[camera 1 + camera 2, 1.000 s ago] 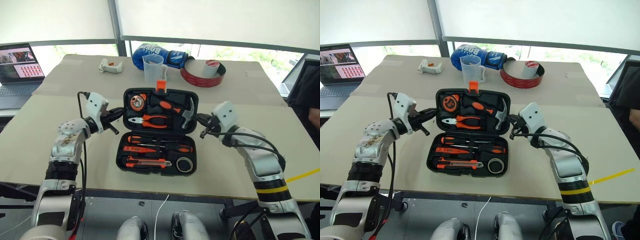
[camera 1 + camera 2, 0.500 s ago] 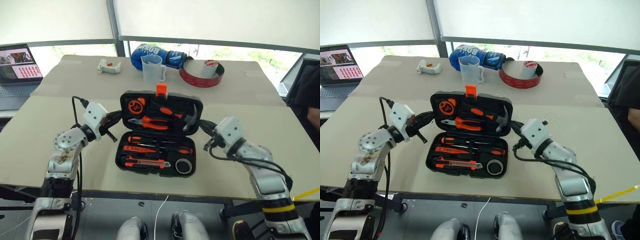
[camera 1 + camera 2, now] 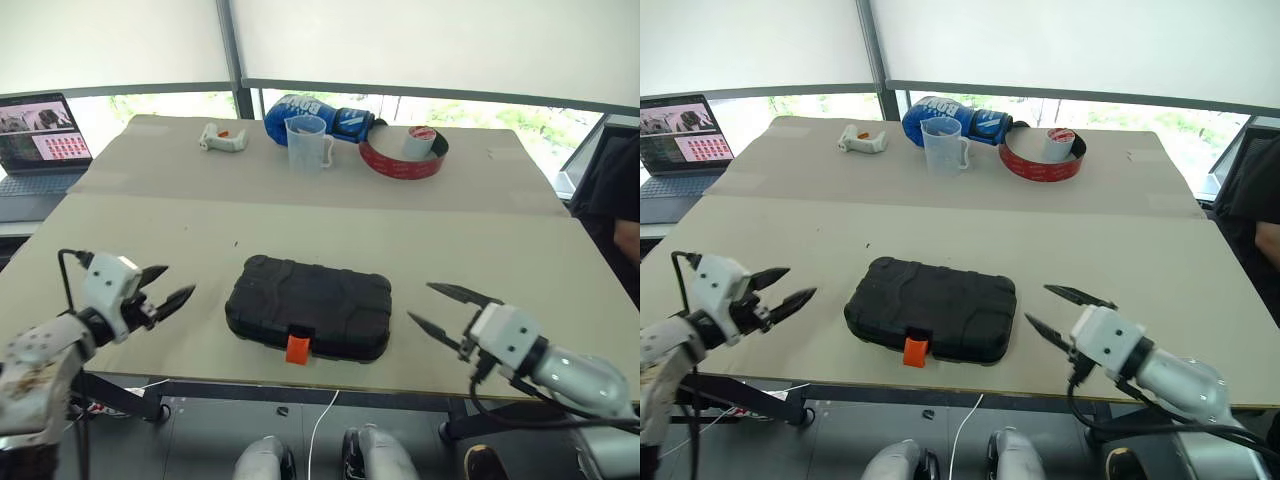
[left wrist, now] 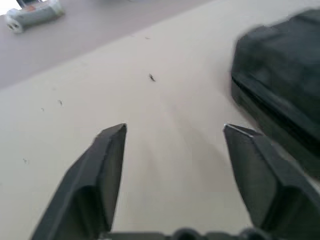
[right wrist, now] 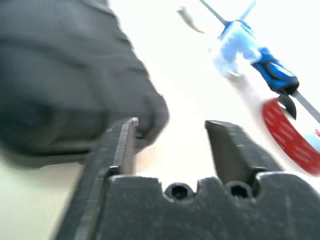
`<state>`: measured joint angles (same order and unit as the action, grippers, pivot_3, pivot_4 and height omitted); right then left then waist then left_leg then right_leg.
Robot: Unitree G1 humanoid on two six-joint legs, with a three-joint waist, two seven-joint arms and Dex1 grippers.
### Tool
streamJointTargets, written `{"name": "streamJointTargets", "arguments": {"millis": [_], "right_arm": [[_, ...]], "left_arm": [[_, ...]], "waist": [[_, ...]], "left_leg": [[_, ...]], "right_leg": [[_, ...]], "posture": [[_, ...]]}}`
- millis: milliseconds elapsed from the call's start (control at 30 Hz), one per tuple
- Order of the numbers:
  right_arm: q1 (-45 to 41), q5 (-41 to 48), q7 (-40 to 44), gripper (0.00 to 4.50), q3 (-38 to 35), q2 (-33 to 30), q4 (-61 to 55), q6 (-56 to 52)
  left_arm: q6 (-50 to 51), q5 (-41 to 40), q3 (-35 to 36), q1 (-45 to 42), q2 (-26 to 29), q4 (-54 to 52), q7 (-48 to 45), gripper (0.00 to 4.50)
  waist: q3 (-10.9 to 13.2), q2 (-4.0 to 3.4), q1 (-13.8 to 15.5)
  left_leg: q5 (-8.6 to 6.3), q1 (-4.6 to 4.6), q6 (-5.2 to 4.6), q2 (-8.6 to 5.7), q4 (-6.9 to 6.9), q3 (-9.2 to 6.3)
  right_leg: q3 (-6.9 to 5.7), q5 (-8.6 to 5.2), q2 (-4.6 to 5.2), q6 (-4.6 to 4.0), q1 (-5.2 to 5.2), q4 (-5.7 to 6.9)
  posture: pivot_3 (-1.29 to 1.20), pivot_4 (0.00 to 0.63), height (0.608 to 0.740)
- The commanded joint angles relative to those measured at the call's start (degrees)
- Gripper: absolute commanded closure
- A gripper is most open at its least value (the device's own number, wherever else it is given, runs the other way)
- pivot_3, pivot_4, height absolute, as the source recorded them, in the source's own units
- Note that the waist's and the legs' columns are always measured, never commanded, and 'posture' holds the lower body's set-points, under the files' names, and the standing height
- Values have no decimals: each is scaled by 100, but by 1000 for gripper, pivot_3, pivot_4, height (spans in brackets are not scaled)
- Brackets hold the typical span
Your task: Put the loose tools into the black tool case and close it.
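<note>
Black tool case (image 3: 308, 308) lies flat and lid-down near the front edge of the worktop (image 3: 480, 240), its small orange latch (image 3: 296, 347) at the case's 6 o'clock side, facing the robot. No loose tools visible on the worktop around it; judged to be stowed inside.

Left end effector (image 3: 167, 290) sits off the case's 9 o'clock side, clear of it, fingers spread and empty. Right end effector (image 3: 448, 310) sits off the 3 o'clock side, just beside the case corner but apart, fingers likewise spread, nothing between them.

Step in hand, as judged: confirming the closure. Cannot tell whether the latch is snapped home or merely resting against the front wall. To finish well, one end effector should press the lid down near the latch while the other pushes the orange tab flat, keeping the case from sliding toward the worktop edge.

Further out, at 12 o'clock: clear measuring cup (image 3: 306, 141), blue boxing glove (image 3: 320, 110), big red tape roll (image 3: 405, 155). Laptop (image 3: 40, 135) at 10 o'clock.
</note>
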<state>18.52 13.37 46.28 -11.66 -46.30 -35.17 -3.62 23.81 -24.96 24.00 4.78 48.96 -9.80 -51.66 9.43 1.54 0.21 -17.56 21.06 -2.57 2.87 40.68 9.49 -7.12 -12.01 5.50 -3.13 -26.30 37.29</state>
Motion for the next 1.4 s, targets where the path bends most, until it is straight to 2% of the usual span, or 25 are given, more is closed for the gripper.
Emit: {"name": "streamJointTargets", "arguments": {"millis": [33,100,200,267,333,467,500,600,700,833,967,1100,1233,1333,1400], "right_arm": [[527,830,1114,2085,-266,-560,-335,-328],[536,868,1384,2539,-156,-754,-277,-316],[349,724,1755,3580,249,-960,-155,-161],[-189,391,1782,4341,820,-905,62,-107],[-822,85,1757,4500,1392,-722,296,-144],[-1605,-216,1735,4500,2051,-393,640,-256],[-1778,-274,1715,4500,2181,-302,711,-302],[-2188,-448,1580,4500,2423,-83,879,-438],[-2536,-691,1222,4500,2396,129,1110,-637],[-3101,-948,525,4500,2014,463,1785,-730],[-3441,-1075,236,4500,1764,475,2531,-814],[-3387,-841,448,4500,1573,368,2609,-827],[-2970,-172,1030,4500,1218,40,1939,-1131],[-2632,290,1389,4500,1056,-213,1422,-1376],[-2411,459,1590,4500,1160,-345,1022,-1431]], "left_arm": [[-278,106,-203,-826,411,938,-491,373],[-527,319,-598,-1450,432,1455,-650,359],[-1160,845,-1318,-2553,268,2398,-886,1052],[-1747,1320,-1907,-3561,-100,3314,-949,1942],[-2253,1708,-2400,-4455,-533,4138,-1050,2617],[-3054,2146,-2911,-5448,-1067,5331,-1375,4112],[-3171,2199,-2985,-5647,-1215,5546,-1398,4359],[-3376,2358,-3225,-5969,-1562,5843,-1560,4434],[-3528,2456,-3528,-5821,-1608,5619,-2195,4434],[-3464,2484,-3848,-5338,-1308,5034,-3134,4434],[-2918,2252,-3834,-4724,-1010,4084,-3544,4434],[-2106,1824,-3435,-4510,-881,3282,-3450,4434],[-1012,1310,-2979,-4791,-739,2830,-3292,4434],[-319,973,-2937,-4897,-686,2341,-3391,4434],[-290,995,-3223,-4860,-837,1982,-3428,4434]], "waist": [[0,-3,85],[-1,-3,142],[-3,5,193],[-5,10,197],[-5,19,198],[-3,28,173],[-2,31,126],[1,36,46],[2,37,3],[3,39,-118],[-1,28,-124],[1,28,-60],[1,29,1],[1,29,24],[1,28,24]], "left_leg": [[-9,3,-19,-1,0,-5],[-12,5,-27,-2,1,-10],[-20,10,-40,-6,6,-8],[-18,19,-46,-8,8,-5],[11,18,-49,-12,16,1],[12,49,-53,-29,42,5],[10,50,-56,-29,44,6],[7,60,-60,-32,52,10],[7,61,-60,-34,57,10],[8,51,-56,-21,73,12],[7,29,-53,-10,94,17],[7,50,-54,-8,97,13],[9,123,-57,-19,123,10],[9,121,-59,-21,126,8],[7,105,-61,-21,125,7]], "right_leg": [[-8,0,-4,0,1,-8],[-9,1,-8,1,4,-14],[-6,6,-8,9,11,-24],[-7,8,-12,12,8,-31],[-9,8,-30,11,13,-30],[-10,10,-40,10,1,-27],[-10,12,-41,7,1,-26],[-16,18,-38,-3,-3,-26],[-22,8,-33,15,-4,-22],[-8,-7,-21,41,-2,-7],[15,-8,-7,39,-1,35],[5,-15,-10,28,-14,42],[2,-5,-20,12,-78,73],[0,-13,-19,26,-72,70],[5,-14,-17,31,-57,67]], "posture": [[0,150,714],[0,150,714],[0,150,714],[0,150,714],[0,150,714],[0,150,714],[0,150,714],[0,150,714],[0,150,714],[0,150,714],[0,150,714],[0,150,714],[0,150,714],[0,150,714],[0,150,714]]}}
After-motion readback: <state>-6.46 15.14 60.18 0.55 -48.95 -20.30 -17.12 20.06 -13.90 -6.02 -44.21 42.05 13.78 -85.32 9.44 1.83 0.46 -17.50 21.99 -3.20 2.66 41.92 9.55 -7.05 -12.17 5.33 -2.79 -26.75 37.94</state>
